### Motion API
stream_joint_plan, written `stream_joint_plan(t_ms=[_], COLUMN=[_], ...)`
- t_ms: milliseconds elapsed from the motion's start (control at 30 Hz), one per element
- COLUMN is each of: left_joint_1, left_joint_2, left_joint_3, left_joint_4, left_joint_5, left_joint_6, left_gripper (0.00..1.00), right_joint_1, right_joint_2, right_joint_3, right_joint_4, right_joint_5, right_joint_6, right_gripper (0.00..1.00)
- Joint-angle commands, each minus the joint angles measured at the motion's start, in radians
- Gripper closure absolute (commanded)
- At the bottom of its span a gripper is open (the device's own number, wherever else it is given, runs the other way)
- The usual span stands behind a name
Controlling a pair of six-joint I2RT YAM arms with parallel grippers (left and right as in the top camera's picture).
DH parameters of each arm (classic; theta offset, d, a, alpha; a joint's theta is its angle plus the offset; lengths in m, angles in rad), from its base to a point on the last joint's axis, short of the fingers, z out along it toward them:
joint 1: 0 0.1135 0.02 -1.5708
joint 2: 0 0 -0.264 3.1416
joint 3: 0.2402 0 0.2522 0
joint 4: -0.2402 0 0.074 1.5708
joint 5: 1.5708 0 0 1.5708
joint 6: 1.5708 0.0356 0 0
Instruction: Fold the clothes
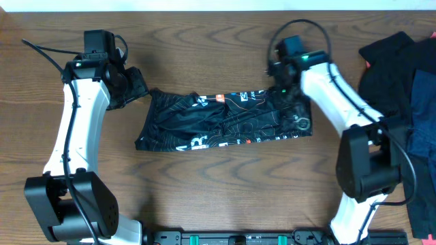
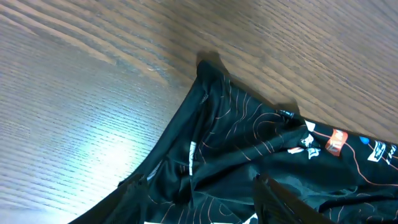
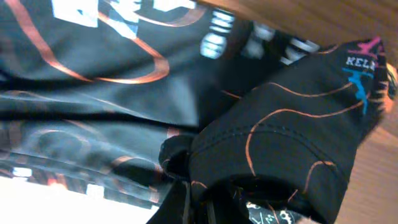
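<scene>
Black printed fabric garment [image 1: 225, 119]: right gripper [image 1: 289, 95] pinches its bunched right end; left gripper [image 1: 139, 88] holds nothing; an uneven pull could skew the fold.

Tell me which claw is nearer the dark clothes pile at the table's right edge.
Right. The right claw is at the right end of the black jersey, short of the dark clothes pile; the left claw is at its left end.

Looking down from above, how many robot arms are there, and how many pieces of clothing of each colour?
Robot arms: 2, left arm and right arm
printed black garment: 1
plain black garment: 1
navy garment: 1
Total: 5
</scene>
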Motion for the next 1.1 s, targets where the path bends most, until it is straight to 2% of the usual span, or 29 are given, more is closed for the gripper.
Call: stream_joint_plan(t_ms=[0, 233, 333, 533, 733, 867, 1067], left_joint_1=[0.004, 0.004, 0.004, 0.004, 0.004, 0.004, 0.004], left_joint_2=[0.005, 0.005, 0.005, 0.005, 0.005, 0.005, 0.005], left_joint_3=[-0.01, -0.011, -0.011, -0.011, -0.011, -0.011, -0.011], left_joint_4=[-0.006, -0.006, -0.006, -0.006, -0.006, -0.008, -0.009], left_joint_5=[-0.008, -0.008, -0.008, -0.008, -0.009, -0.009, -0.008], left_joint_6=[0.017, 0.017, 0.017, 0.017, 0.017, 0.017, 0.017], left_gripper=[0.44, 0.44, 0.44, 0.44, 0.44, 0.44, 0.44], right_joint_1=[0.035, 0.074, 0.085, 0.106, 0.111, 0.11, 0.129], right_joint_2=[0.017, 0.044, 0.044, 0.044, 0.044, 0.044, 0.044], right_joint_3=[0.013, 0.013, 0.013, 0.013, 0.013, 0.013, 0.013], right_joint_4=[0.009, 0.01, 0.014, 0.006, 0.014, -0.015, -0.05], right_joint_5=[-0.003, -0.004, -0.005, -0.063, -0.03, 0.068, 0.015], right_joint_6=[0.037, 0.037, 0.033, -0.04, -0.042, 0.034, 0.034], right_gripper=[0.94, 0.92, 0.87, 0.83, 0.69, 0.59, 0.48])
